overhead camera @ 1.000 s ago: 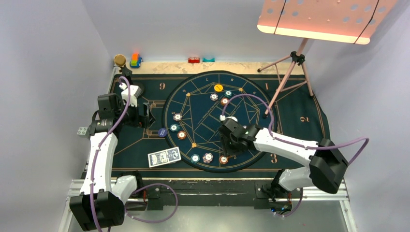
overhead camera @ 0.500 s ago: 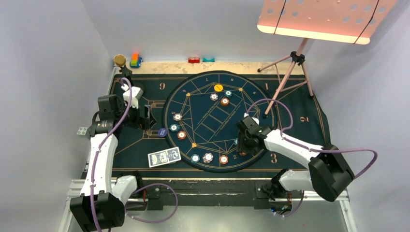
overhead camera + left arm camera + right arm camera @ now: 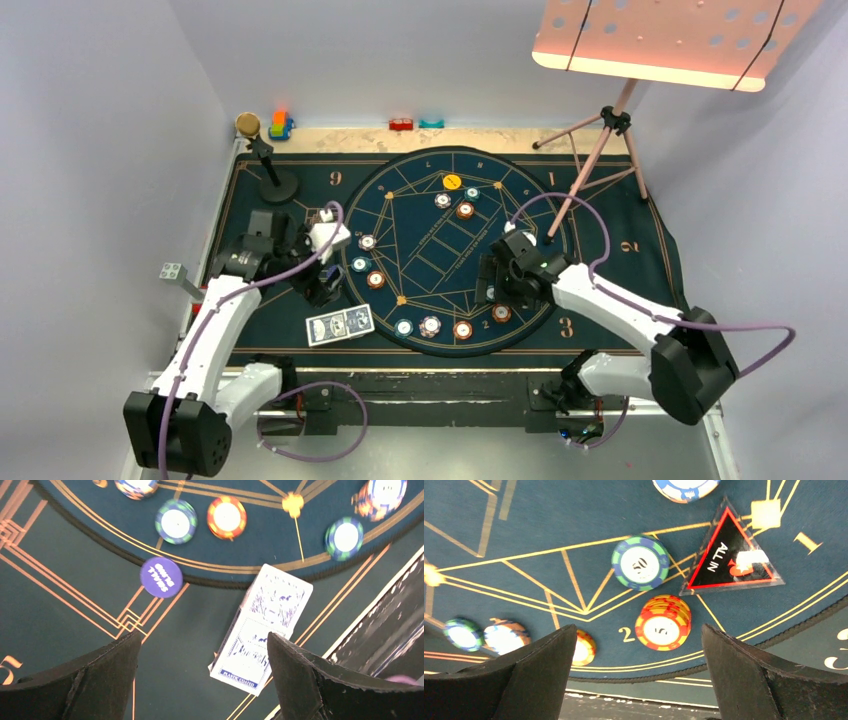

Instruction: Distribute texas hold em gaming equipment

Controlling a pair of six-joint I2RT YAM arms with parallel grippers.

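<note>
– Since the left arm has swung in from the far-left corner, what does its claw report?

– Left claw (image 3: pixel 202 642): fingers spread, nothing held. It hangs low over the bench (image 3: pixel 650 215). The playing cards (image 3: pixel 262 630) lie face-down near the front edge, between the fingers and close beside one of them. The purple small-blind button (image 3: pixel 161 577) lies a little farther out, apart from the cards. Judgement: the cards are the next pickup.

– And the right arm, which has shifted rightward along the near rim of the circle?

– Right claw (image 3: pixel 639 630): fingers spread, empty. An orange chip stack (image 3: pixel 663 622) sits beside the printed 2. A green chip (image 3: pixel 640 562) and the All In marker (image 3: pixel 729 555) lie just beyond it. Judgement: that seat has received its stake.

– Farther positions?

– The far chips, including the yellow chip (image 3: pixel 452 182), are unchanged. The black stand (image 3: pixel 275 183) is now uncovered. Judgement: the chips are largely distributed and the cards remain undealt.
</note>
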